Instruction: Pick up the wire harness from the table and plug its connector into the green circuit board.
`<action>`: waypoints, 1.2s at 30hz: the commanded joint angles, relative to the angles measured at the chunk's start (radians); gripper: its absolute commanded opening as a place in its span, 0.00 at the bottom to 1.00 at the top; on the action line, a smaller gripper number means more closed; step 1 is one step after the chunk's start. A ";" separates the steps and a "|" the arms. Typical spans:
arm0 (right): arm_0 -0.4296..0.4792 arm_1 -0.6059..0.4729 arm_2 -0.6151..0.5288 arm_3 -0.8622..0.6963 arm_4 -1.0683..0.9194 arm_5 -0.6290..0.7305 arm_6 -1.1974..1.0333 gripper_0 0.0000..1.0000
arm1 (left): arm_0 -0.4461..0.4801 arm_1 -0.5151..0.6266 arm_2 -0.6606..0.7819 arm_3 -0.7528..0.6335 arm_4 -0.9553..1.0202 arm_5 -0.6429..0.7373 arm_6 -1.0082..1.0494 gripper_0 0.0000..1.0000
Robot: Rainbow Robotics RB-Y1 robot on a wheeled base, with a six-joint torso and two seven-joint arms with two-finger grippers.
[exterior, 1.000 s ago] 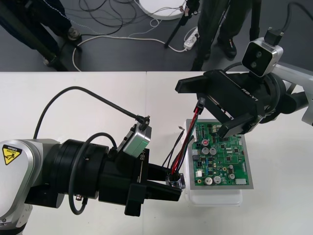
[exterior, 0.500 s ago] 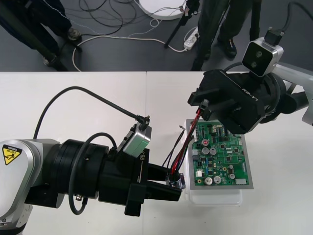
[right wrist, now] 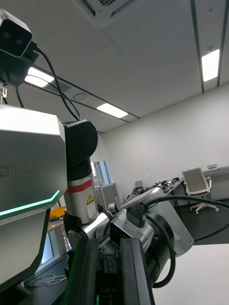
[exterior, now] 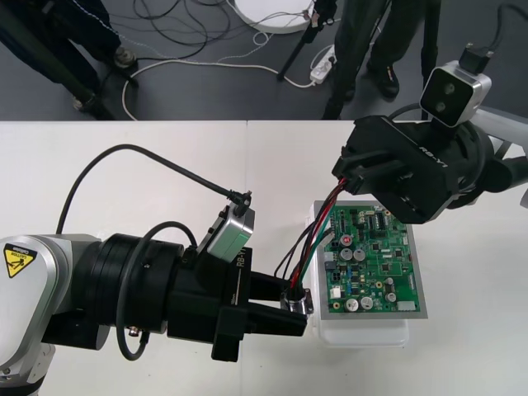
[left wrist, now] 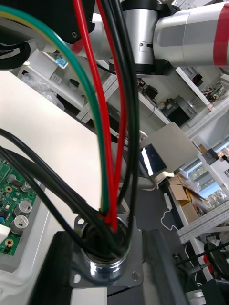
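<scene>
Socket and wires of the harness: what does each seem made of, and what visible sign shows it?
The socket looks like bare metal, bright and polished: it glints silver, flange included. The wires are probably plastic-coated, smooth and slightly glossy, in red, black and green with a yellow stripe; their cores are hidden.

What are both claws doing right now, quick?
Left claw: closed on the metal socket.
Right claw: closed on the wires at their other end, above the green board.

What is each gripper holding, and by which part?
Both hold the wire harness: the left gripper clamps its metal socket, the right gripper grips the wires' other end, by the circuit board.
</scene>
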 commanded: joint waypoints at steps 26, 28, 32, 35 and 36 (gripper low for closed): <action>0.079 -0.114 0.003 -0.083 -0.078 -0.011 0.014 0.00 | -0.013 0.000 0.033 -0.035 0.021 0.168 -0.005 1.00; 0.094 -0.141 0.001 -0.105 -0.087 -0.011 0.022 0.00 | -0.024 0.020 0.059 -0.035 0.023 0.179 -0.014 1.00; 0.126 -0.181 -0.014 -0.140 -0.095 -0.011 0.028 0.00 | -0.042 0.049 0.102 -0.037 0.028 0.196 -0.027 1.00; 0.157 -0.206 -0.034 -0.160 -0.095 -0.011 0.031 0.00 | -0.062 0.081 0.127 -0.035 0.040 0.219 -0.039 1.00; 0.172 -0.215 -0.043 -0.168 -0.095 -0.011 0.033 0.00 | -0.073 0.097 0.134 -0.035 0.046 0.226 -0.042 1.00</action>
